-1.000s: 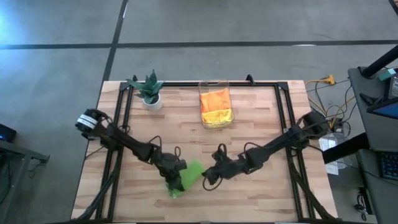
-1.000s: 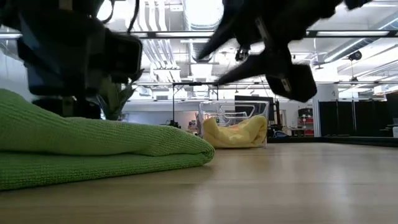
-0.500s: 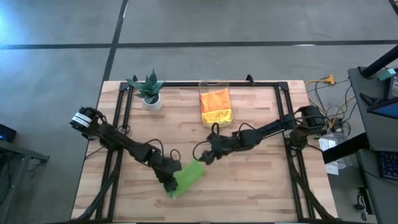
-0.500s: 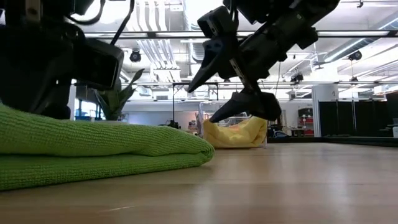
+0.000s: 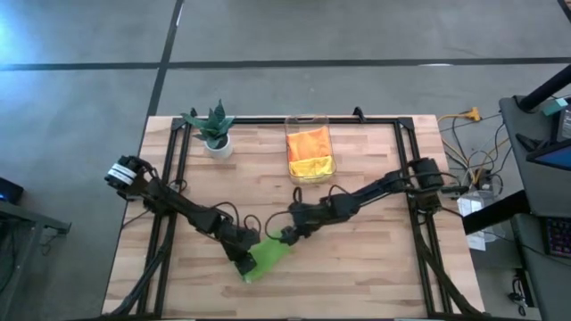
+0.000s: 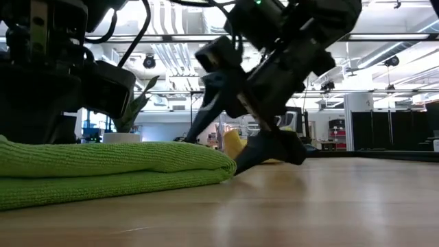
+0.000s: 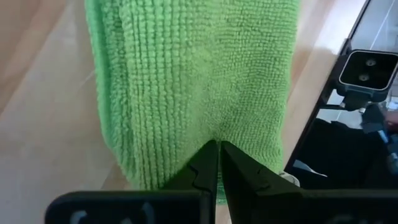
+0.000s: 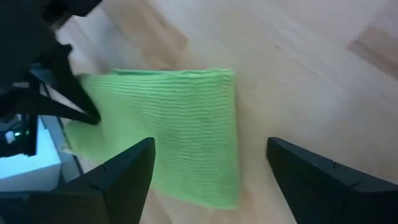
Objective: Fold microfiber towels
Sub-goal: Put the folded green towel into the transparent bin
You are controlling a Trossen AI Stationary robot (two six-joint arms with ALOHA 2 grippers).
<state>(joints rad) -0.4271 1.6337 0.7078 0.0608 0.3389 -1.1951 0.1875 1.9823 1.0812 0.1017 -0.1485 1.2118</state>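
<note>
One lime green microfiber towel [image 5: 270, 258] lies folded in several layers on the wooden table [image 5: 375, 267], near its front middle. My left gripper [image 5: 251, 254] is shut, with its tips on the towel's top [image 7: 193, 74]. My right gripper [image 5: 284, 237] stands open low at the towel's right end [image 8: 217, 124], one finger on either side of that end. I cannot tell whether it touches the cloth. An orange and a yellow towel [image 5: 310, 153] lie in the clear bin at the back. My left gripper presses its shut fingertips [image 7: 217, 149] down on the folded towel's top layer [image 7: 214, 127], close to the towel's left end. The fingers slant down from the table's left side and lie along the towel. The towel lies flat on the table under them.
The clear bin [image 5: 309, 125] stands at the back middle and a small potted plant [image 5: 214, 130] at the back left. A black frame [image 5: 401, 160] runs along the table's back and sides. Bare wood lies to the right of the towel [image 6: 329, 199].
My right gripper has come down toward the green towel's right end and has opened wider. My left gripper has tipped while moving down and a little to the left and has stayed shut, and the towel's top under it sits lower and flatter than before.
</note>
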